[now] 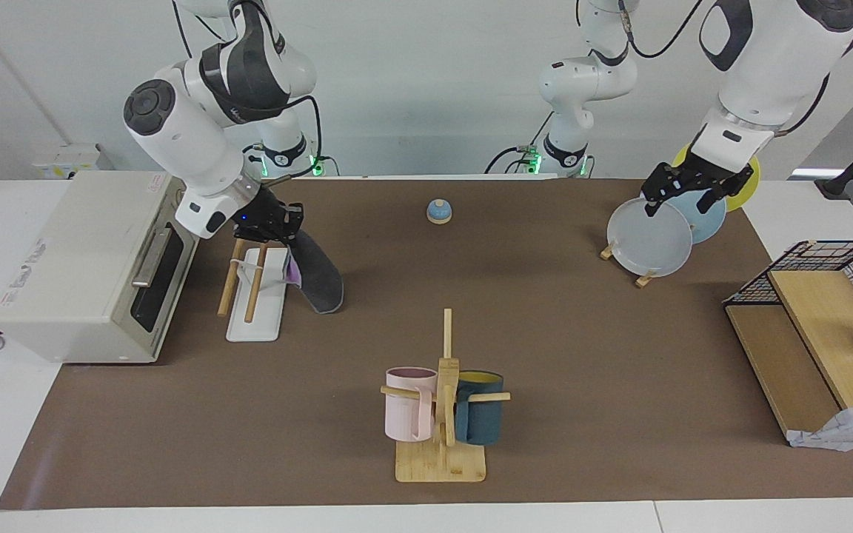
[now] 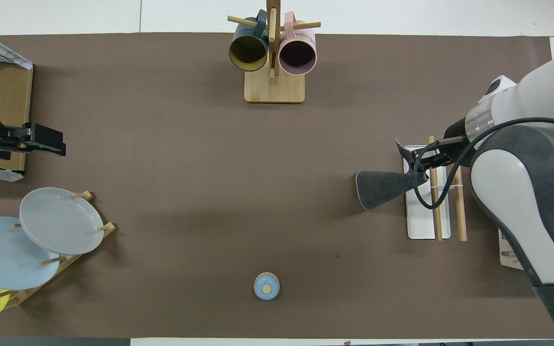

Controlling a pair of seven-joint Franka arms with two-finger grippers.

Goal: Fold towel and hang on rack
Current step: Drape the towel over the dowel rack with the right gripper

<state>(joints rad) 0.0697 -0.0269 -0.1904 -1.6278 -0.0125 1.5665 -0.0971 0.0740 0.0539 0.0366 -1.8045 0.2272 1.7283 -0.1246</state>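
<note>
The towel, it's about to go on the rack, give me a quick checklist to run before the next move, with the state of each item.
1. Towel held by the right gripper: ok, shut on its top edge.
2. Towel folded: ok, it hangs doubled, grey face out with purple showing at the edge.
3. Towel over the rack: not ok, most of it hangs beside the rods, over the mat.
4. Rods free of other things: ok.
5. Towel's lower edge off the mat: cannot tell.
6. Left gripper out of the way: ok, open, near the plate stand at the left arm's end, waiting.
</note>
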